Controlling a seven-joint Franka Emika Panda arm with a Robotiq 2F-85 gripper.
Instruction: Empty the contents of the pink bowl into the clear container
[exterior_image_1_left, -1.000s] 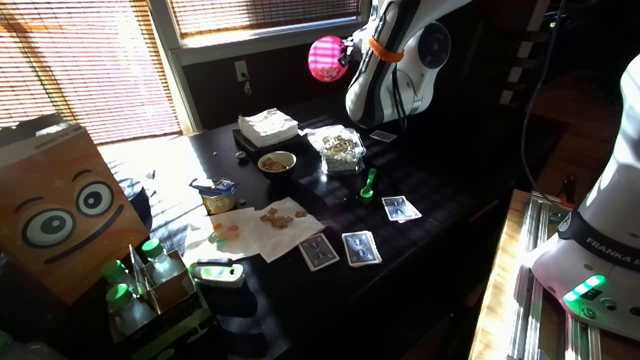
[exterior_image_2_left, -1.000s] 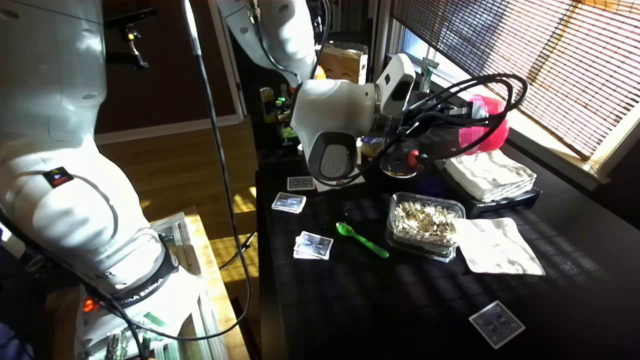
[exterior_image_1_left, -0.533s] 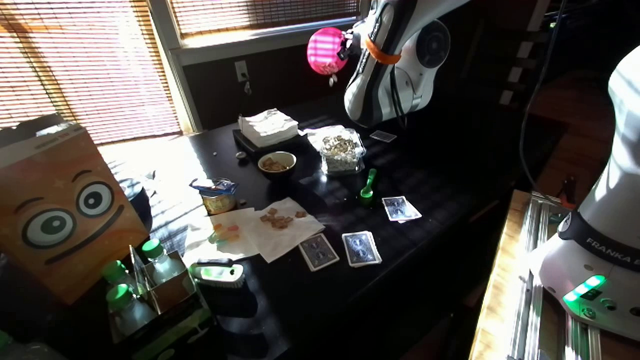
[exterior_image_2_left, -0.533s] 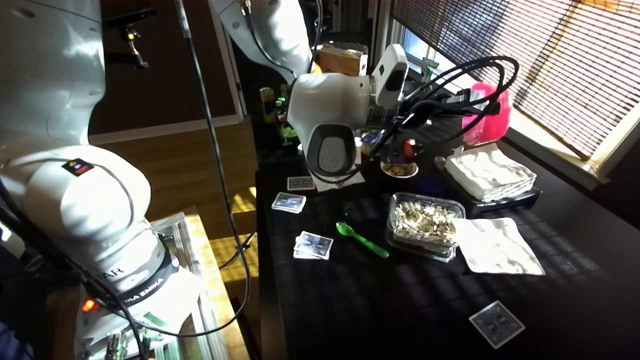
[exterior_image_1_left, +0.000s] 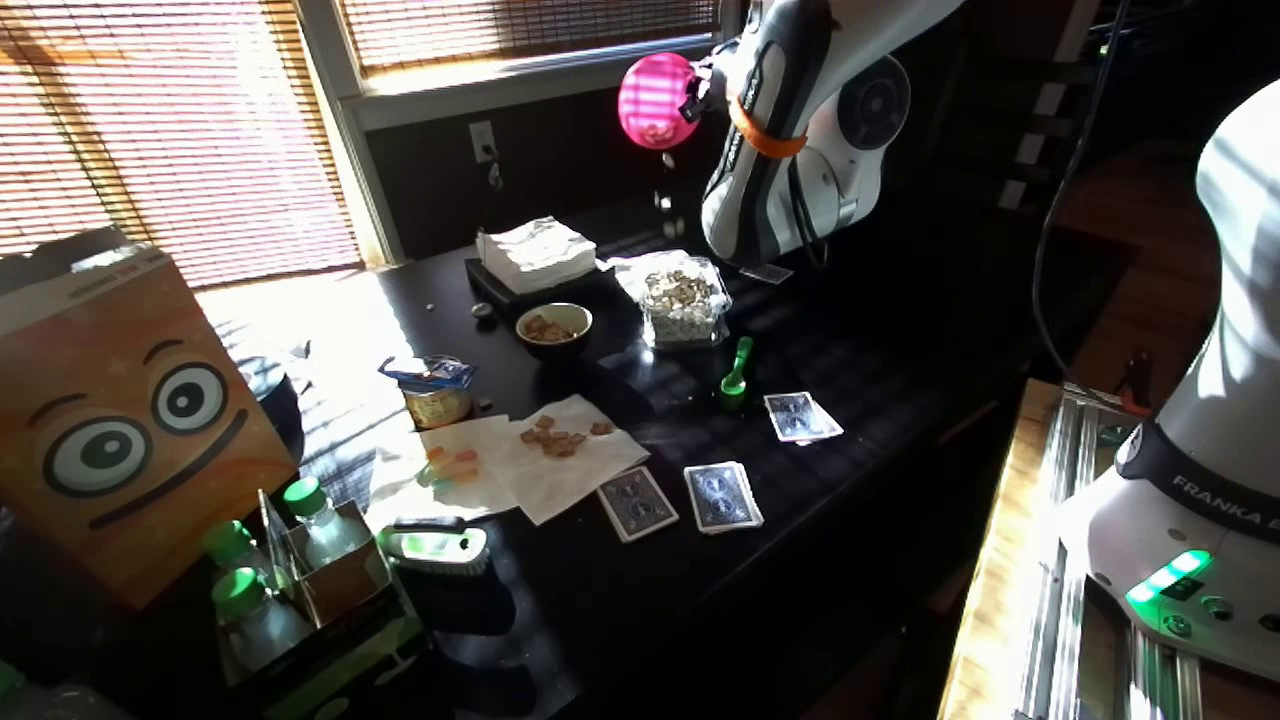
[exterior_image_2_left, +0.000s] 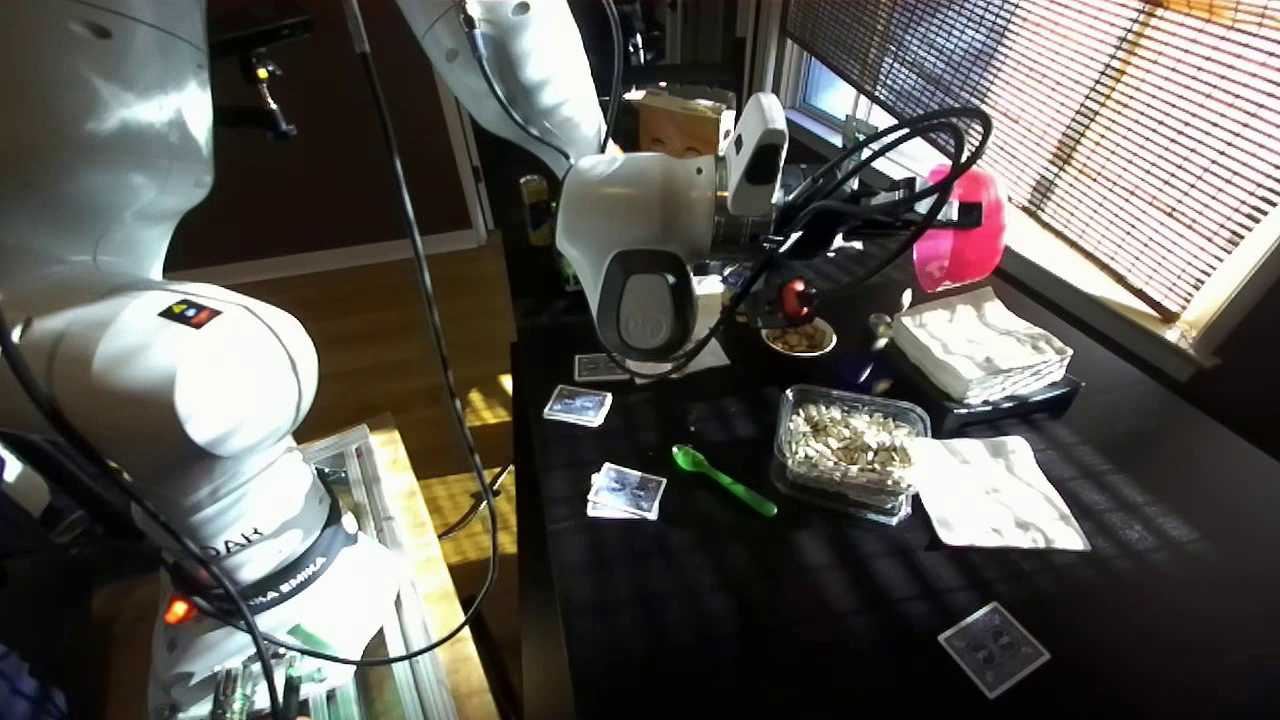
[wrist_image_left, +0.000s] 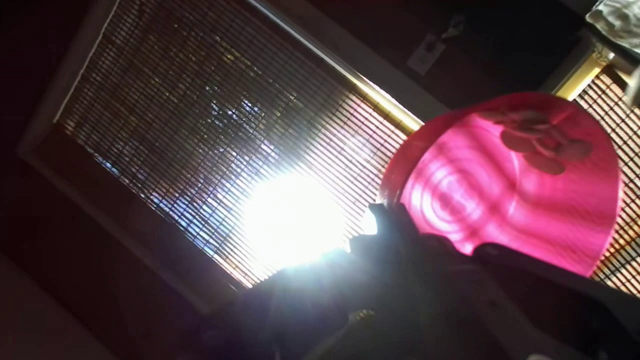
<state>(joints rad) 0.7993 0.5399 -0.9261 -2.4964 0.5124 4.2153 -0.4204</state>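
Tilted, higher than the clear container (exterior_image_1_left: 686, 326), the pink bowl (exterior_image_1_left: 652, 98) is being gripped by its rim in the closed claw (exterior_image_1_left: 692, 100). Pale pieces (exterior_image_1_left: 663, 202) are being shed above that container.

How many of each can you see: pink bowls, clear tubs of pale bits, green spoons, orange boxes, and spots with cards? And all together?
Pink bowl: 1
Clear tub: 1
Green spoon: 1
Orange box: 1
Spots with cards: 4
Total: 8
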